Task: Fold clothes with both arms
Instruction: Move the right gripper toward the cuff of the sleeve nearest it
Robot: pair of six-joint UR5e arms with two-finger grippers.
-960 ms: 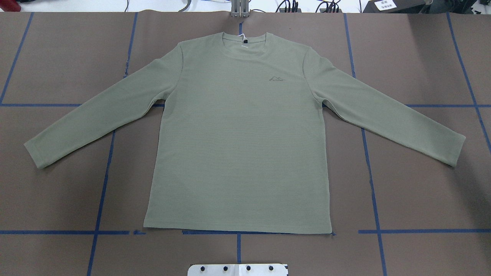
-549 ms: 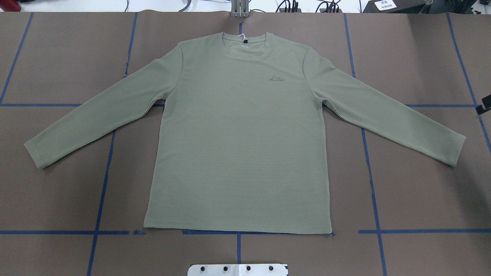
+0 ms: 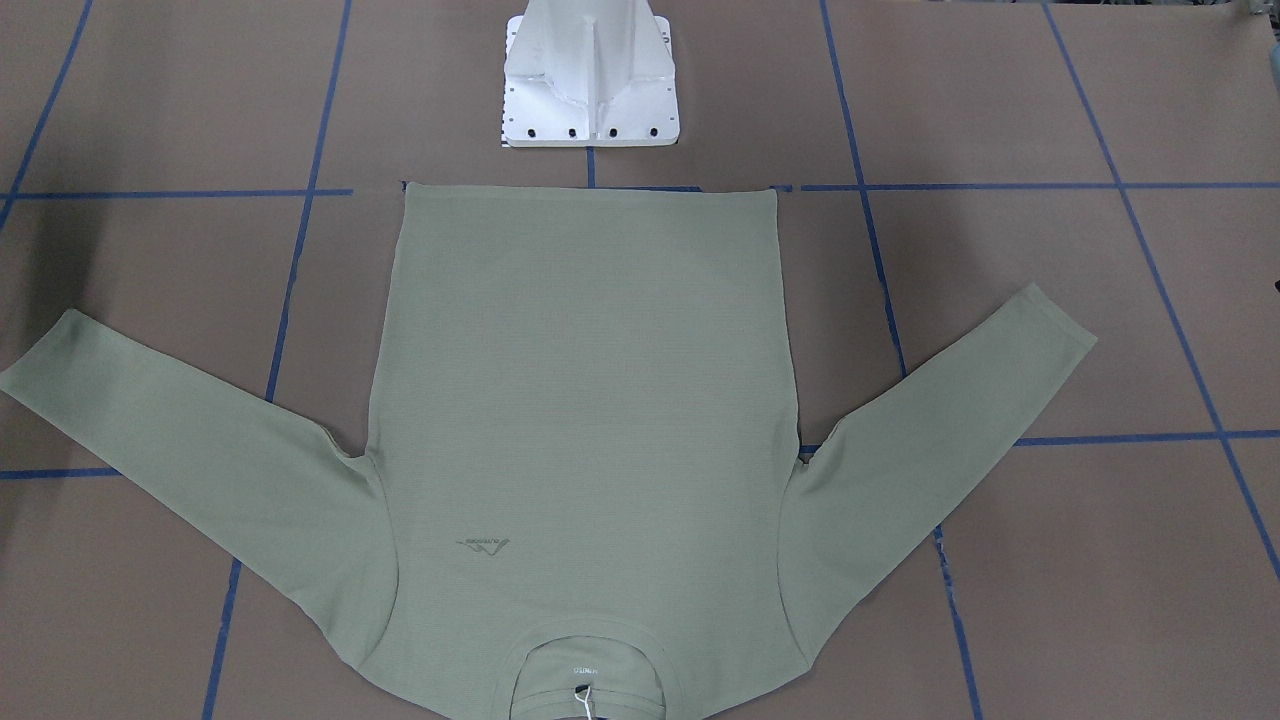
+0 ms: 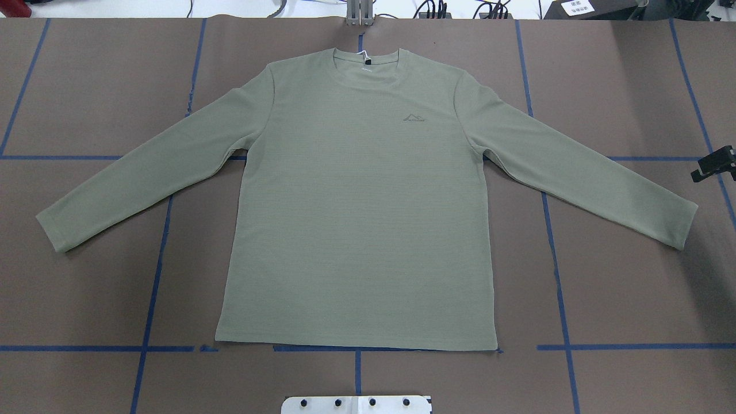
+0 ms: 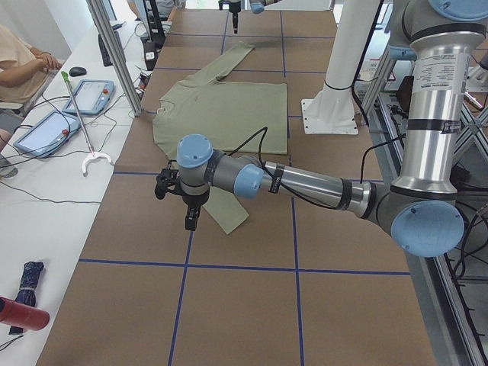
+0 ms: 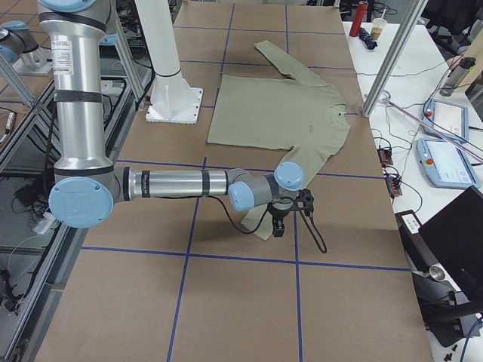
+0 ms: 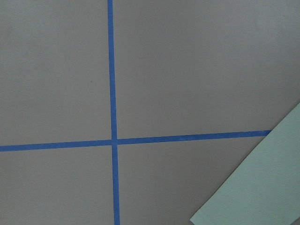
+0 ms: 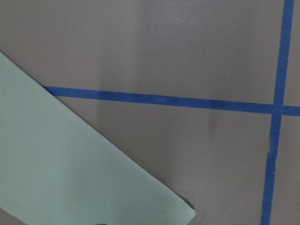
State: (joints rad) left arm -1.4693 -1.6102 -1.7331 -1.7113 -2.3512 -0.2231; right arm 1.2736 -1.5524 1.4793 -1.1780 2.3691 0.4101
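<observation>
1. Table point(image 4: 632, 276): brown surface marked with a blue tape grid point(image 4: 555, 253). No change over the last second.
2. Shirt point(image 4: 356, 201): lies flat and face up at the table's centre. The collar is on the far side from the robot and the hem is nearest the pedestal point(image 3: 592, 80). Both sleeves are spread outward. It has not shifted and no fold has been made.
3. Right arm point(image 6: 173, 183) and left arm point(image 5: 313, 184): each reaches out over the table toward the sleeve end on its own side.
4. Right gripper point(image 4: 712, 164): this is the only change. It was absent from the overhead view a second ago and sat at the frame edge half a second ago. It is now further inward, near the right cuff point(image 4: 687, 227) but clear of it. Its jaws are open.
5. Left gripper point(image 5: 189, 215): outside the overhead view. The side view places it by the left cuff point(image 4: 52, 230). Its jaws are open.
6. Wrist cameras: each shows a sleeve end at the frame border, flat on the table.
7. Assessment: this is the approach phase and folding has not begun. The likely next step is for each gripper to descend onto its cuff. The thin knit lies flush with the surface, so a low, shallow pinch is needed
</observation>
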